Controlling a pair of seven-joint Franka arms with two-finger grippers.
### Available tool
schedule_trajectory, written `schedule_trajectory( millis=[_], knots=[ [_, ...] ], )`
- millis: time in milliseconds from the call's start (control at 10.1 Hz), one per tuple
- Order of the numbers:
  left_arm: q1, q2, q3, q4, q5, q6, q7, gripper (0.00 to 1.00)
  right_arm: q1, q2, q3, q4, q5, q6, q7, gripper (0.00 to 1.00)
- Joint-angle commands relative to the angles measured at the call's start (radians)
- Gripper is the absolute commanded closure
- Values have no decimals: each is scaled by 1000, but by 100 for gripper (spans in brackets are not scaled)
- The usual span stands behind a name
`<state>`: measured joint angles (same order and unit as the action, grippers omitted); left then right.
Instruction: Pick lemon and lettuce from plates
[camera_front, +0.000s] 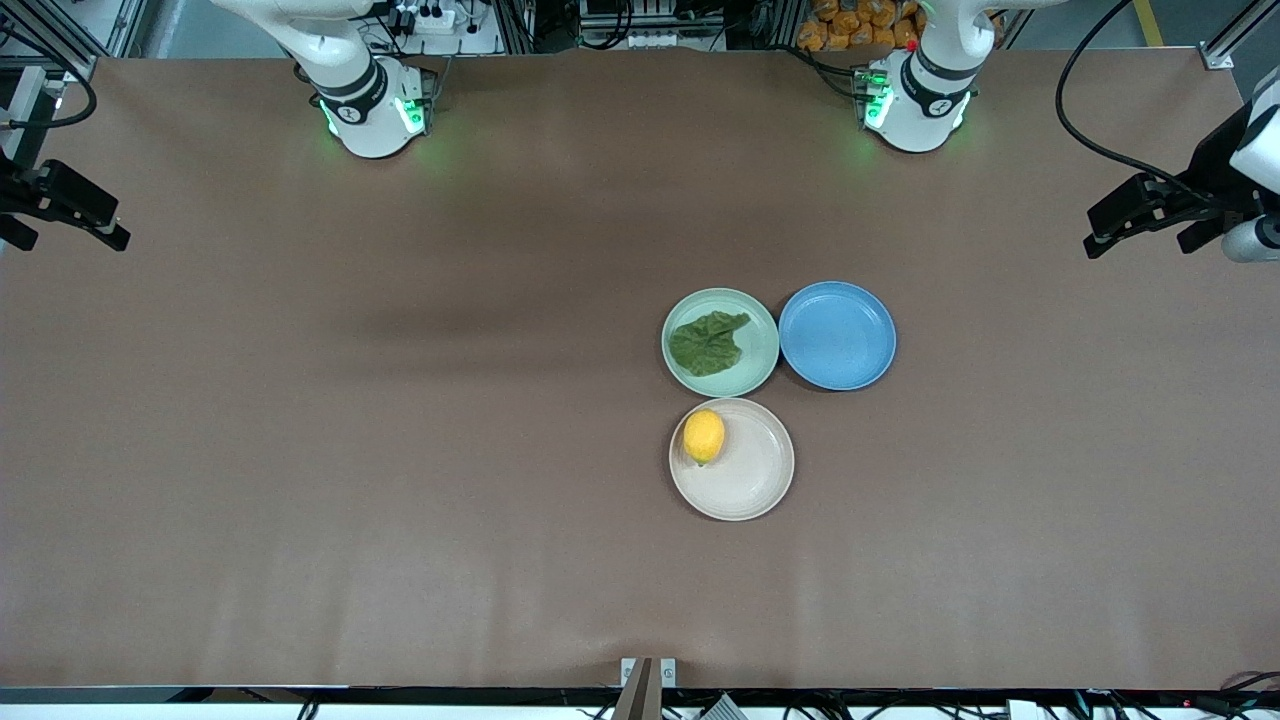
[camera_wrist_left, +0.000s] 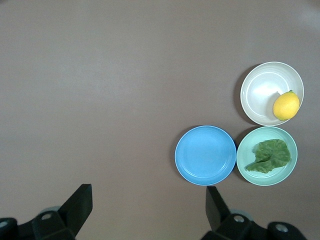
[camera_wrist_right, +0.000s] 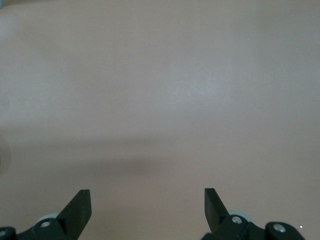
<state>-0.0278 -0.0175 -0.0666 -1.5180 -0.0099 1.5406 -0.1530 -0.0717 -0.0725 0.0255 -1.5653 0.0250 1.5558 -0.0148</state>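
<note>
I have both arms parked high at the table ends, left gripper (camera_wrist_left: 145, 210) and right gripper (camera_wrist_right: 147, 210) spread wide, empty, ready to reach. Lemon (camera_front: 704, 436) sits on the cream plate (camera_front: 745, 485) near the camera; lettuce (camera_front: 708, 342) on the mint plate (camera_front: 755, 365) just farther, beside the blue plate (camera_front: 837, 335).

Left wrist view: three plates on brown table.
Left gripper (camera_wrist_left: 148, 206) spread wide, holding nothing, above bare table (camera_wrist_left: 100, 90). Lemon (camera_wrist_left: 286, 105) on cream plate (camera_wrist_left: 260, 92); lettuce (camera_wrist_left: 270, 155) on mint plate (camera_wrist_left: 267, 156); blue plate (camera_wrist_left: 205, 155) bare, beside it.
</note>
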Motion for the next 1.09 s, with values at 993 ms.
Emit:
schedule_trajectory(
  millis=[993],
  knots=[
    [-10, 65, 2, 7, -1, -22, 36, 0, 6, -30, -1, -33, 12, -3, -20, 0]
  ],
)
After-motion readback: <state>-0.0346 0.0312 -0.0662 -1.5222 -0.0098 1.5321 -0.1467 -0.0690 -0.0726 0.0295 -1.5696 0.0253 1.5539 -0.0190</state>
